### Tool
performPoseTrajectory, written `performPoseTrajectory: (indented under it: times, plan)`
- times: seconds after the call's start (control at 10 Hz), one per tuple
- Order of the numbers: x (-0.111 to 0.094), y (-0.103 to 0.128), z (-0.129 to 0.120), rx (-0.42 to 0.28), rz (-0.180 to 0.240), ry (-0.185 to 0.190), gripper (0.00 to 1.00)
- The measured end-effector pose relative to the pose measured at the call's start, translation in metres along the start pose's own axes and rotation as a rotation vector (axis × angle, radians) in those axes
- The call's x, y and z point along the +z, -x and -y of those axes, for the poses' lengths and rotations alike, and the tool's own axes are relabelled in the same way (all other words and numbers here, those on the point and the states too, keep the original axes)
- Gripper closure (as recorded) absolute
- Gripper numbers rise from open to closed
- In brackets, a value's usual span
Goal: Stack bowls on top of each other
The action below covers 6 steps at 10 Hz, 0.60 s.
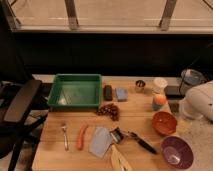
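Note:
The orange-red bowl [164, 123] sits upright on the wooden table [55, 155] at the right. The larger purple bowl [177, 152] sits right next to it, nearer the front right corner. Both bowls look empty. A white rounded part of my arm [201, 102] reaches in from the right edge, just right of the orange-red bowl. That part is my gripper itself, open above the table.
A green tray [75, 91] stands at the back left. A white cup [160, 84], a small metal cup [140, 85], a blue sponge [121, 94], grapes [108, 110], a fork [65, 136], a carrot [81, 137] and a black-handled tool [136, 140] lie around. A black chair [20, 107] stands at the left.

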Motion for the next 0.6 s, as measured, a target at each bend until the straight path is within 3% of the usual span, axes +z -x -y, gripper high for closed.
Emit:
performPoseTrajectory:
  times: [0.3,0.6]
  plan:
    - [0.013,0.040,-0.027,-0.021,-0.002,0.029,0.20]
    - [0.035,0.069,-0.055,0.002,0.000,0.096,0.20]
